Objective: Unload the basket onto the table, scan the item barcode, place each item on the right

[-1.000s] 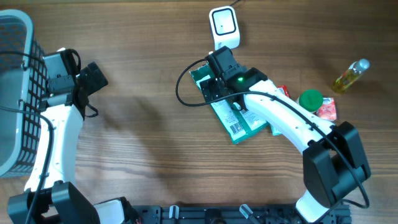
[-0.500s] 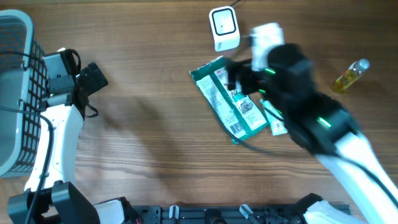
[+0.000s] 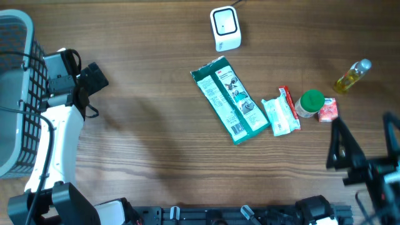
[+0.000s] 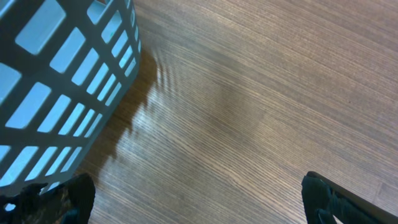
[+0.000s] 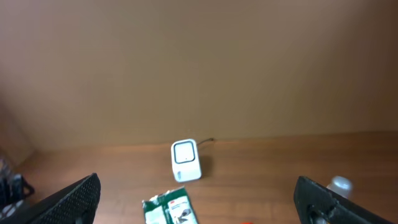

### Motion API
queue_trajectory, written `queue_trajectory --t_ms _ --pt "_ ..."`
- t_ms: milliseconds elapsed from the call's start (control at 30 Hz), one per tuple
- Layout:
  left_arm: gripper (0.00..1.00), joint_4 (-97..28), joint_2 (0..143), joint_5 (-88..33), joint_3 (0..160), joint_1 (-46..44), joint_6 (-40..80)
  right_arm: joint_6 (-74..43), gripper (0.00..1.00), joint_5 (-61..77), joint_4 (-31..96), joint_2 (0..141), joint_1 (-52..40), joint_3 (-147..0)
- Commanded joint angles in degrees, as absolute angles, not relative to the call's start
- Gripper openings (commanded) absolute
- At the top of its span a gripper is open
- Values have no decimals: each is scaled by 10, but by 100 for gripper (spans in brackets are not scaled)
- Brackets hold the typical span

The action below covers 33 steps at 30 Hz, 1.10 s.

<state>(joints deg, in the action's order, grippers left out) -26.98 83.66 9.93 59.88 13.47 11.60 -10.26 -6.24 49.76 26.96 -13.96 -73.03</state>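
The white barcode scanner (image 3: 225, 28) stands at the back of the table, and the right wrist view shows it (image 5: 185, 160) from a distance. A green flat packet (image 3: 230, 100) lies diagonally in front of it, a white label along its length; its top edge (image 5: 171, 208) shows in the right wrist view. My right gripper (image 3: 365, 147) is open and empty at the near right corner, well away from the packet. My left gripper (image 3: 94, 76) is open and empty at the far left, beside the basket. Its dark fingertips (image 4: 65, 199) hang over bare wood.
A grey mesh basket (image 3: 12, 94) fills the left edge and appears again (image 4: 56, 81) in the left wrist view. Right of the green packet lie a small white-and-red packet (image 3: 281, 115), a green-lidded jar (image 3: 310, 103), a red sachet (image 3: 327, 111) and a yellow oil bottle (image 3: 352, 76).
The right arm has pulled back from over the green packet to the near right corner, leaving the packet flat on the table. The left arm has not moved.
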Motion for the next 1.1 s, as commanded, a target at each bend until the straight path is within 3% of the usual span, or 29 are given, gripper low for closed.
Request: queue_trajectory --t_ms 0,167,467,533,767,1067 --pt "100 -268 829 99 605 137 109 -107 100 -44 481 188 -106 -646" --pt "100 -268 829 99 605 137 109 -106 100 -28 322 90 -87 -492" --pt "100 -268 829 99 605 137 109 -106 100 -12 -244 2 -82 -170" --pt "100 -268 829 99 605 137 109 -107 100 -12 -305 2 -82 -126" --pt "100 -268 829 99 605 137 109 -162 100 -12 -313 2 -82 -8" --pt "100 -268 829 99 605 137 109 -171 100 -16 -41 2 -82 -3"
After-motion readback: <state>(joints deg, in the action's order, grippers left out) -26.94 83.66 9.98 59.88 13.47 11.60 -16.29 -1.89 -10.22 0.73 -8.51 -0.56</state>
